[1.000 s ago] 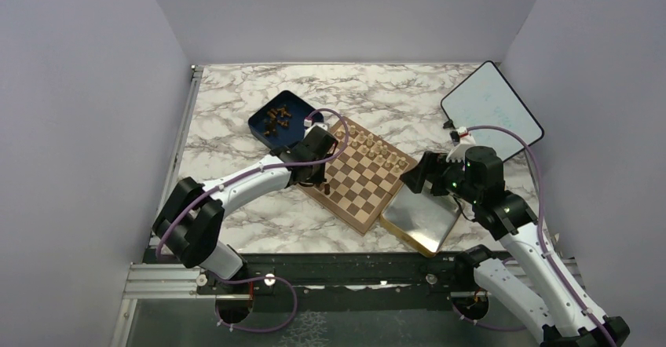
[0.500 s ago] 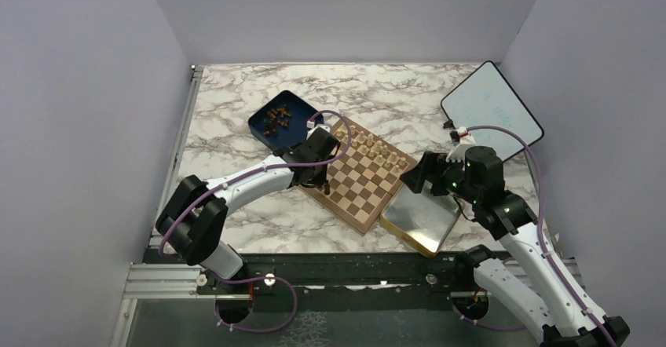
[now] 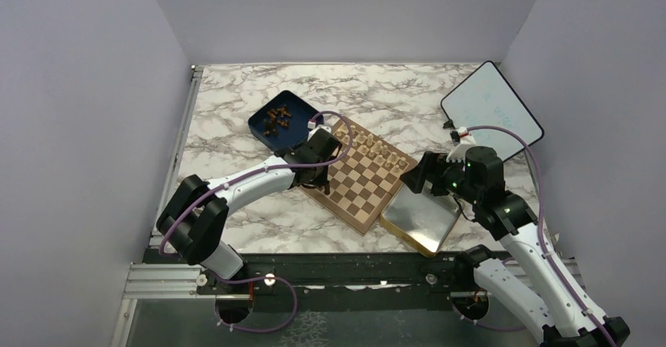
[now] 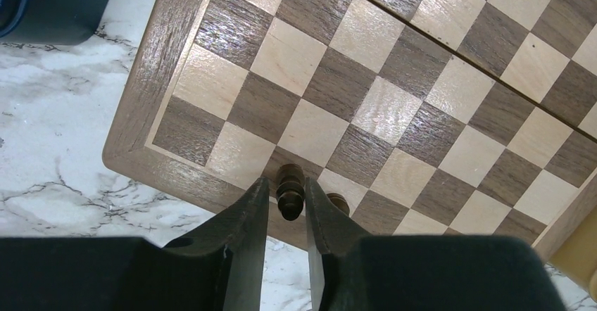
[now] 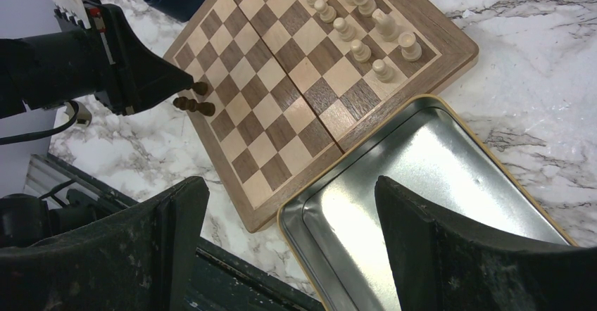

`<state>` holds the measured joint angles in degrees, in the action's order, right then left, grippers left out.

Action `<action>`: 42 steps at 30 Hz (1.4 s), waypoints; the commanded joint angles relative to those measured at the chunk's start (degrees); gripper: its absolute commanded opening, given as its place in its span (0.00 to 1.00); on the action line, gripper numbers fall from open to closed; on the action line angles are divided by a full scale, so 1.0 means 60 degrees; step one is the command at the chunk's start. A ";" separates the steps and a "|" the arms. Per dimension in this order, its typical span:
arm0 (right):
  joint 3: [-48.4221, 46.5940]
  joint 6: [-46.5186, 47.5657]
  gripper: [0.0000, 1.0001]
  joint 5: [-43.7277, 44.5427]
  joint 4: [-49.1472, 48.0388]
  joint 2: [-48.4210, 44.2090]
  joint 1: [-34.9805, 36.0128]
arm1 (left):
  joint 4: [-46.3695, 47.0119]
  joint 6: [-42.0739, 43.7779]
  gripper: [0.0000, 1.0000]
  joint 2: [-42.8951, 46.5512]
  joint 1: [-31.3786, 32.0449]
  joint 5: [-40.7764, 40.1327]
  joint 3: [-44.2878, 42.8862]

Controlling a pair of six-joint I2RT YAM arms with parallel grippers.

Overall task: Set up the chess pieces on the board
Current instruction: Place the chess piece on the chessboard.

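Two black fingers point(image 4: 255, 209) of the left gripper point(image 4: 284, 188) sit close on either side of one dark chessman point(image 4: 290, 184). It stands upright in the outermost row of the board point(image 4: 394, 107), on the edge nearest that arm and not far from a corner. The jaws are narrow, and we cannot tell whether the pads press the piece or merely flank it. We judge the step in hand to be the setting-down of this piece on its home row. As we read it, the next move calls for the jaws to part enough to clear the piece on both sides, then a straight lift, because a second dark chessman point(image 4: 338, 202) stands just beside one finger and a sideways drag could topple either one. After that, a trip to the blue box point(image 3: 259, 121) for another piece seems due. The right gripper point(image 5: 287, 198) hangs wide open and empty over the metal tray point(image 5: 422, 156), well apart from the work. We count one board, one box and one tray. On the board we make out at least two dark chessmen, perhaps a third in the right wrist view, where they clump together. In that view we count ten pale chessmen point(image 5: 361, 49) in two rows along the far edge, with the rows running out of frame. The dark heap point(image 3: 276, 115) in the box is too small to count, so we judge the task far from done.
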<state>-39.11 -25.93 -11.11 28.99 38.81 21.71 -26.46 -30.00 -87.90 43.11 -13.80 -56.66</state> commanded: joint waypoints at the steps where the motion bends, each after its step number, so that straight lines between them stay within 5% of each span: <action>1: 0.0066 0.0003 0.94 0.0051 -0.0144 -0.0139 0.0059 | -0.0053 -0.0076 0.27 -0.0029 0.0066 -0.0452 -0.0146; 25: 0.0143 -0.0058 0.94 0.0046 -0.0227 -0.0149 0.0058 | -0.0455 -0.0039 0.21 -0.0181 0.0181 -0.0556 -0.0545; 42: 0.0171 -0.0072 0.94 0.0025 -0.0190 -0.0201 0.0065 | -0.0702 -0.0003 0.25 -0.0422 0.0271 -0.0800 -0.0806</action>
<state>-38.61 -26.02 -11.11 28.97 38.44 21.71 -29.69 -29.98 -90.11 44.38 -16.45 -59.61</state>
